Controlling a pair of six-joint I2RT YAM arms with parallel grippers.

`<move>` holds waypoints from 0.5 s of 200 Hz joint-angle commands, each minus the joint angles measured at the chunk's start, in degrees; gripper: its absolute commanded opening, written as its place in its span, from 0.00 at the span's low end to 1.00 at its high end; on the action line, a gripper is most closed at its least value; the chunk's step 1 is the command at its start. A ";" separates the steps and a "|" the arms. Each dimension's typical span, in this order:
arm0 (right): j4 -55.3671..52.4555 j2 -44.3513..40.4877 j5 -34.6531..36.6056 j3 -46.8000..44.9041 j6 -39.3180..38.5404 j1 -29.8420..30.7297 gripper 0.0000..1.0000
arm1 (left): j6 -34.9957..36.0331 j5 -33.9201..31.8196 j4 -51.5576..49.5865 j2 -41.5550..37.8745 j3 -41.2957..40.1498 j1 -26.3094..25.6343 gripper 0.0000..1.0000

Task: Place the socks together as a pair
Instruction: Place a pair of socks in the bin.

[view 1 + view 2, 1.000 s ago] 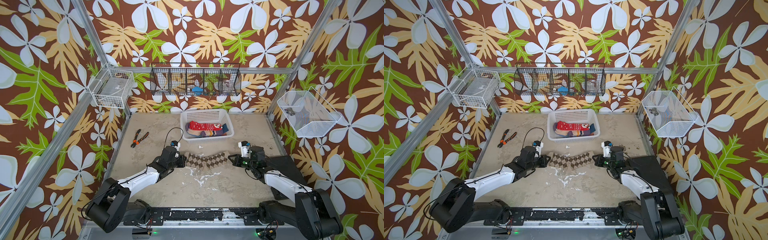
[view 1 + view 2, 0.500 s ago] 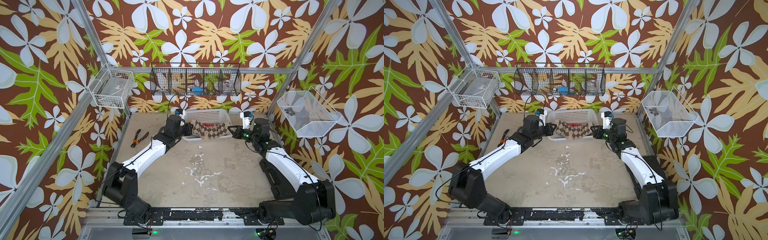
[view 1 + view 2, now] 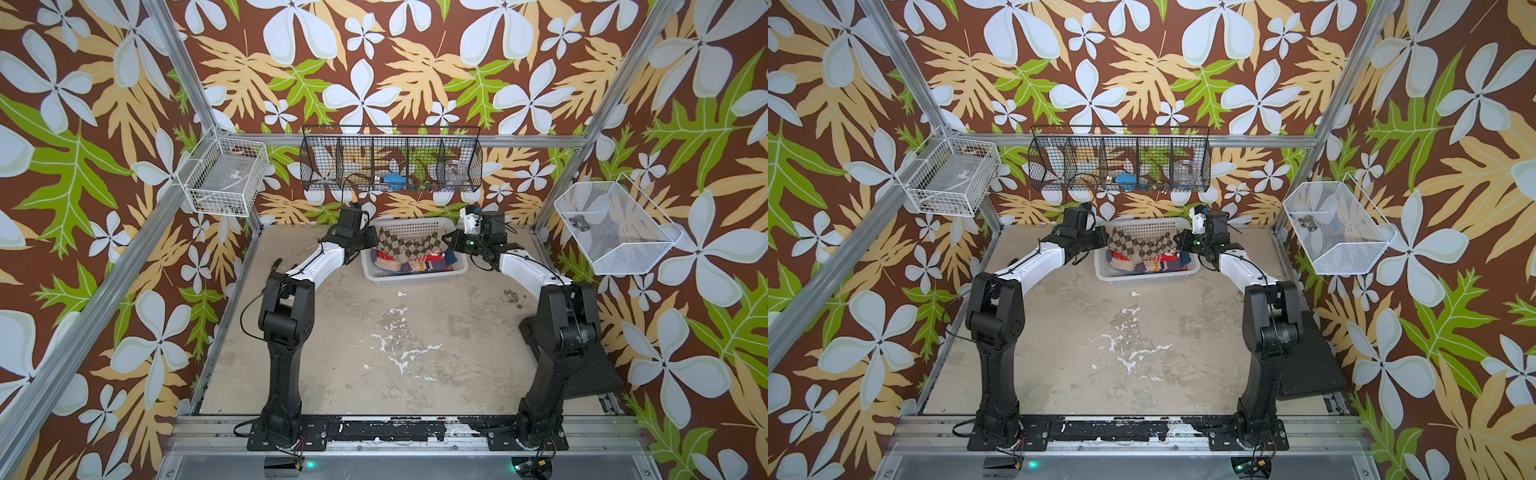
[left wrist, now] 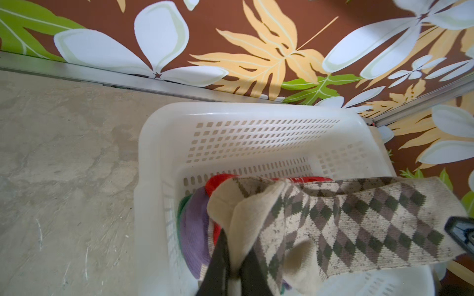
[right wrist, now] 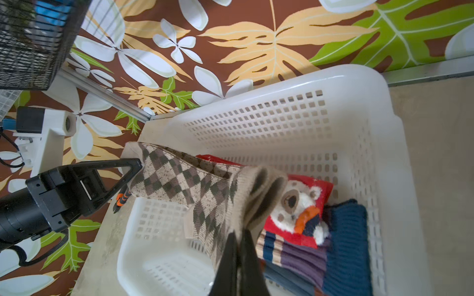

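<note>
Socks in brown argyle [image 3: 409, 245], apparently two laid one on the other, hang stretched like a hammock over a white plastic basket [image 3: 411, 279] at the far end of the desk [image 3: 374, 332] in both top views. The left arm [image 3: 320, 264] holds one end and the right arm [image 3: 530, 270] the other, and the cloth sags between them, above a striped sock [image 3: 419, 266] and others folded inside. Left wrist view: the left jaws are closed tight on the cream toe end of the argyle socks [image 4: 359, 223], which run across the basket toward the tip of the right jaws; below them lie a purple toe [image 4: 195, 230] and a strip of red. Right wrist view: the right jaws are pinched shut on the cream cuffs, where two layered openings show, and the left jaws grip the far end. Beneath sit a red sock with a bear face [image 5: 300, 205], a dark blue knit sock [image 5: 343, 230] and striped ones, packed to one side, with bare basket floor beside them. By the look of it, this set is already paired and the step in hand is setting it into the basket. The next move calls for lowering both ends evenly, then opening both jaws together so the two socks stay stacked.
</note>
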 commanded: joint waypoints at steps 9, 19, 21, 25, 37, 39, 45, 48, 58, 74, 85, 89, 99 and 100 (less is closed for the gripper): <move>-2.04 3.12 0.60 2.17 -1.34 -1.07 0.00 | 2.71 1.63 -4.28 4.04 4.44 0.39 0.00; -2.68 4.21 0.78 2.80 -1.56 -1.59 0.00 | 3.10 2.26 -5.31 5.57 6.07 0.49 0.01; -2.88 4.41 0.88 2.96 -1.70 -1.68 0.00 | 3.19 2.40 -5.50 5.89 6.44 0.42 0.01; -3.24 4.84 1.11 3.31 -1.97 -1.80 0.00 | 3.31 2.55 -6.09 6.50 7.09 0.46 0.02; -4.86 5.91 2.11 4.58 -3.14 -2.09 0.00 | 3.66 3.12 -7.19 8.10 8.60 0.49 0.06; -5.27 6.08 2.18 4.81 -3.42 -2.16 0.01 | 3.68 3.14 -7.38 8.24 8.71 0.45 0.07; -6.38 6.56 2.83 5.56 -4.17 -2.21 0.02 | 3.77 3.34 -7.82 8.74 9.18 0.48 0.11; -6.88 6.79 3.08 5.89 -4.50 -2.20 0.04 | 3.85 3.42 -8.09 8.95 9.37 0.46 0.13; -8.26 7.22 3.66 6.76 -5.34 -2.20 0.10 | 3.94 3.45 -8.39 9.17 9.37 0.45 0.23; -8.30 6.65 3.29 6.67 -5.56 -2.19 0.25 | 4.21 3.08 -8.12 8.17 8.44 0.46 0.36; -7.93 5.60 2.75 6.39 -5.25 -2.21 0.32 | 4.38 2.51 -7.88 6.72 7.66 0.46 0.39; -7.97 5.23 2.73 6.43 -5.20 -2.19 0.33 | 4.39 2.32 -7.77 6.10 7.29 0.45 0.39; -8.35 4.08 2.62 6.55 -5.17 -2.16 0.36 | 4.39 1.68 -7.44 4.34 6.45 0.42 0.41; -8.36 3.98 2.58 6.55 -5.19 -2.19 0.36 | 4.39 1.64 -7.40 4.20 6.34 0.37 0.41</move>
